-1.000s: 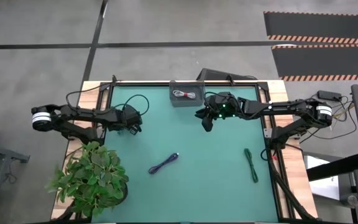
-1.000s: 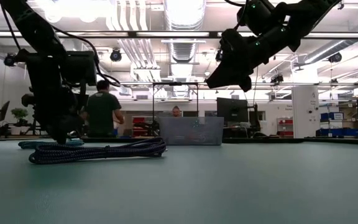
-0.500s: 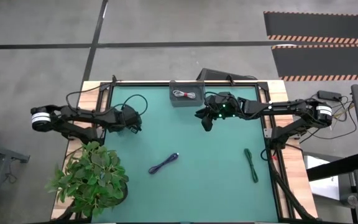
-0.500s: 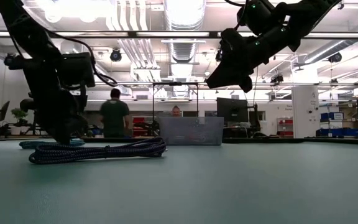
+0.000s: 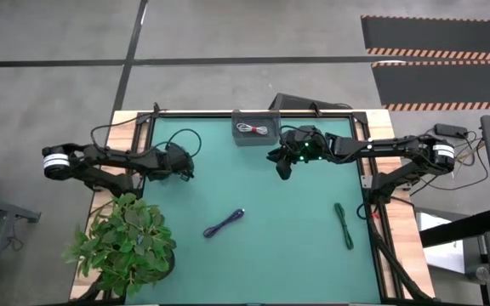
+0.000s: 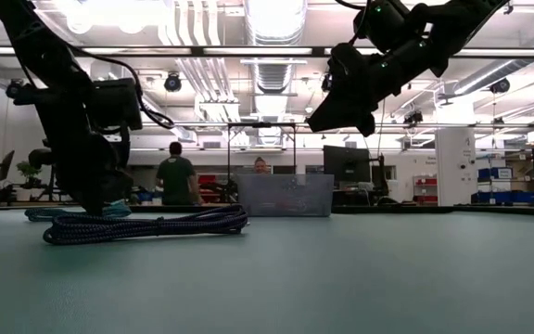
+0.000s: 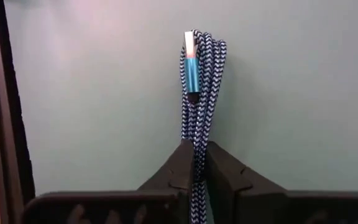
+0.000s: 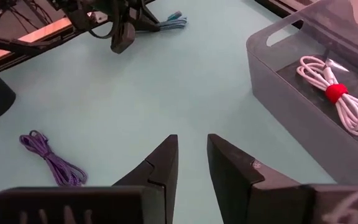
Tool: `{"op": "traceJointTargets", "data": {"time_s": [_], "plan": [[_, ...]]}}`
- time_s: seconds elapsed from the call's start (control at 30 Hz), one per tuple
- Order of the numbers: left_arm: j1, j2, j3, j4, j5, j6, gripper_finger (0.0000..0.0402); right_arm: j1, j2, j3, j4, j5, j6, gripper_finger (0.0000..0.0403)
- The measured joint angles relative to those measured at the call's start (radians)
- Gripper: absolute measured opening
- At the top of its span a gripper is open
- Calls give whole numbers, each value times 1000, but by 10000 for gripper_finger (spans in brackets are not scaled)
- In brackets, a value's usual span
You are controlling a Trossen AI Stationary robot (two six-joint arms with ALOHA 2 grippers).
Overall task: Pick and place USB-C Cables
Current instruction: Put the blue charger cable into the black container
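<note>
Blue cable (image 7: 199, 93) pinched in left gripper (image 7: 196, 163), on mat well left of tray (image 5: 255, 127). Lift straight, check grip holds. Right gripper (image 8: 191, 158) empty, jaws narrowly apart, beside tray.

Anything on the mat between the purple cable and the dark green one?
Nothing: in the high view, bare green mat runs from the purple cable to the dark green cable.
</note>
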Motion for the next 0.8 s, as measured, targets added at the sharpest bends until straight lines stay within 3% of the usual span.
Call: {"op": "traceJointTargets", "data": {"time_s": [0.2, 0.4, 0.63, 0.8], "plan": [[-8, -51, 8, 0, 23, -2, 8, 3, 0, -5, -4, 0, -4, 68], [-38, -188, 42, 71, 17, 121, 8, 31, 0, -23, 20, 0, -24, 75], [-131, -354, 15, 388, 39, 374, 7, 95, 0, -140, 376, 0, -114, 67], [-211, -395, -15, 640, 100, 485, 7, 121, 0, -254, 664, -1, -183, 63]]}}
